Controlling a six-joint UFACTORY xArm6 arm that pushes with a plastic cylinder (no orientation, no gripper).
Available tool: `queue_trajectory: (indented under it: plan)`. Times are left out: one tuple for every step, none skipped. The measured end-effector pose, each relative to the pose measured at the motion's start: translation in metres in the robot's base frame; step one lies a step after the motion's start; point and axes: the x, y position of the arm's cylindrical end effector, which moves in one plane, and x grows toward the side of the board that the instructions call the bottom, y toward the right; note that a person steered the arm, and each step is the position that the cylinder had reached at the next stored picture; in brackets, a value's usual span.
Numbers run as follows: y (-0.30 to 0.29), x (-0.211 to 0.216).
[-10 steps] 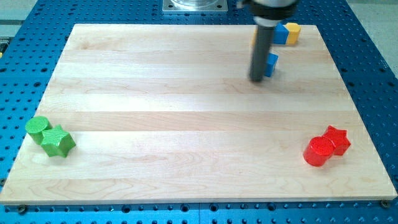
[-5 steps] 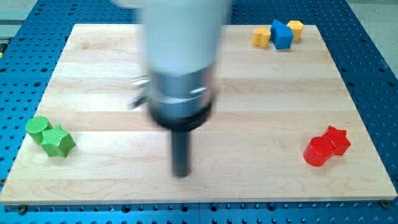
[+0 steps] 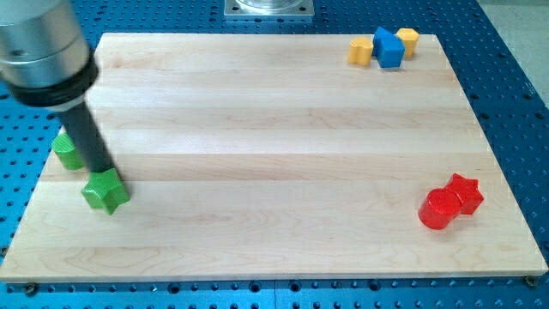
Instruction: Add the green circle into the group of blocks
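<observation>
1. We carry no claw, only a rod; our tip has swept from mid-surface to the view's left.
2. It now splits the green pair: green circle upper-left, green star below.
3. The blue-yellow group is well apart.

Your arm comes in from the view's top left corner; its big grey round end looks blurry; a straight dark rod sticks out of it and leans down toward the view's right; my tip sits low at the view's left side.
</observation>
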Motion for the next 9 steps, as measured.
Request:
queue_trajectory:
  plan:
    - [-0.045, 0.014]
    - [-0.039, -0.046]
    - [0.074, -0.098]
    - [0.073, -0.119]
    - [0.015, -0.099]
    - [-0.002, -0.135]
    - [0.115, -0.173]
    - [0.172, -0.176]
    - [0.1, -0.13]
